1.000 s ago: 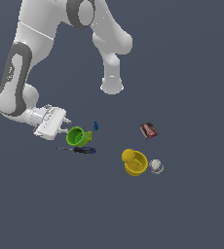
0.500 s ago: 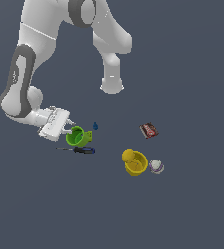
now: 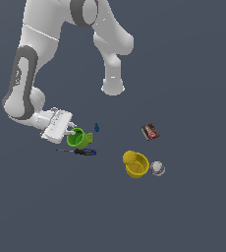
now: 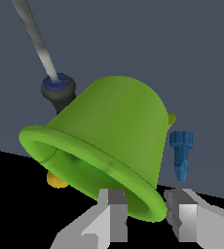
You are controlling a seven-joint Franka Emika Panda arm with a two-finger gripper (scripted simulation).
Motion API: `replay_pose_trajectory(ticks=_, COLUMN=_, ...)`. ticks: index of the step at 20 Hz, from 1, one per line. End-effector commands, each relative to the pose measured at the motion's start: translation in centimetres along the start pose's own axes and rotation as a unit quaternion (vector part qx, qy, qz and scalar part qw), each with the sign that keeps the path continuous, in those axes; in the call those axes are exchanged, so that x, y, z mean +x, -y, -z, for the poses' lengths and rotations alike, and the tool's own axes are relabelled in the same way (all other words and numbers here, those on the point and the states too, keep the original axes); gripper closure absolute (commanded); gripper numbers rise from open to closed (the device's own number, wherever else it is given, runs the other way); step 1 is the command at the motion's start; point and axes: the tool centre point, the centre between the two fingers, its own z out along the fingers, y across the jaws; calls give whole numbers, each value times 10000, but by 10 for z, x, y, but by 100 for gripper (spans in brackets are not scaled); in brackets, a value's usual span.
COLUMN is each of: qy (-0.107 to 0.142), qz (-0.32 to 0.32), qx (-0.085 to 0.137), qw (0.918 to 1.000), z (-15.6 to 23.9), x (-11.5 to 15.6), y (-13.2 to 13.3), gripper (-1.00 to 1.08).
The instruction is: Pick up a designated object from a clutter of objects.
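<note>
So we're at the grab step: the claw (image 4: pixel 145 214) straddles the rim of the green cup (image 3: pixel 78 139), which lies tipped on the bench beside the screwdriver (image 3: pixel 83 152) (it's not pinching yet), so next comes squeeze-and-lift.

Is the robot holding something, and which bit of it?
Not yet. The end effector is open around the lime-green cup's flared rim, one finger inside the lip and one outside.
</note>
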Motion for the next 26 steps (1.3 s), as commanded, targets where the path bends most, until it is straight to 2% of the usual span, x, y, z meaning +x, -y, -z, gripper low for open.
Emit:
replay_pose_trajectory(ticks=1, qy=12, qz=-8, qx=-11, qw=10000, z=-2, x=0, y=-1, gripper=108)
replay_pose_trajectory(ticks=8, qy=0, qz=-1, qx=0, qw=10000, z=-1, x=-2, y=0, gripper=108)
replay_pose_trajectory(ticks=14, qy=0, qz=-1, qx=0, qw=10000, z=-7, x=-16, y=-1, gripper=108)
replay_pose_trajectory(ticks=20, qy=4, qz=0, qx=-2, qw=10000, z=-20, x=-47, y=-1, gripper=108)
replay_pose_trajectory(ticks=26, qy=8, qz=0, qx=-5, qw=10000, z=-39, x=-93, y=-3, gripper=108)
